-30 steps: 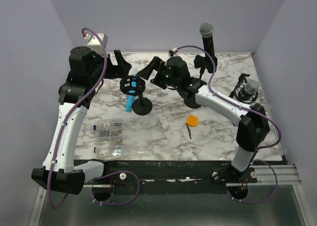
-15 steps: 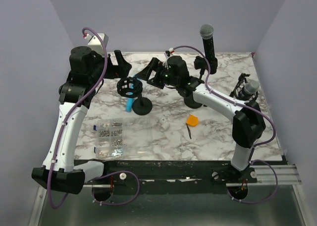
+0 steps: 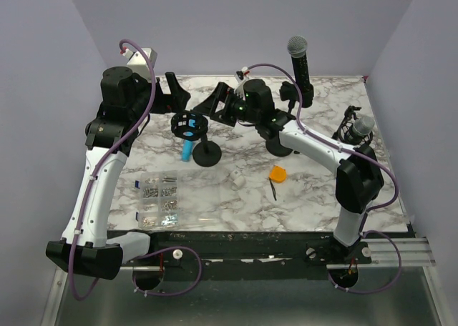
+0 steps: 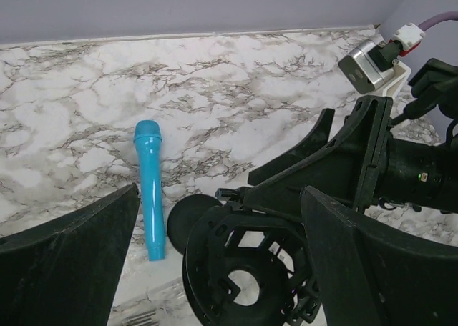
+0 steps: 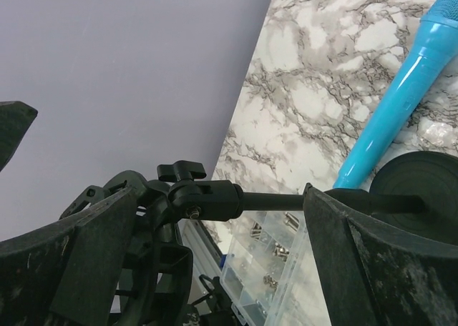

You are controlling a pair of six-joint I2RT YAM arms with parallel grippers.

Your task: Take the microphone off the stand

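Plainly, the blue microphone [image 3: 186, 152] lies flat on the marble table [image 3: 315, 197], touching or just beside the round base of the stand [image 3: 206, 154] on the left-arm side. It is below the stand's black cage-like shock mount [image 3: 189, 124], not inside it. In the left wrist view the blue microphone [image 4: 150, 190] lies lengthwise just beside the stand's base [image 4: 187, 222], with the ring of the shock mount [image 4: 243, 272] nearer the camera. The left gripper [image 3: 175, 92] hangs just behind the shock mount on its left side, jaws spread wide and holding nothing. The right gripper [image 3: 207, 104] reaches in from the stand's right side, its tips close to the shock mount, jaws also spread wide and empty. In the right wrist view, the right gripper [image 5: 220, 197] has its fingers on either side of the stand's short arm and clamp knob. Whether either finger touches them cannot be told. Beyond them lies the blue microphone [image 5: 401, 83]. A clear parts box [image 3: 159, 197] sits in front of the stand, towards the left arm's base. A small orange piece [image 3: 278, 174] lies to the stand's right. Well to the right of the stand, a black microphone [image 3: 299, 58] stands upright at the back, and a silver-headed microphone [image 3: 361, 128] sits near the table's right edge.
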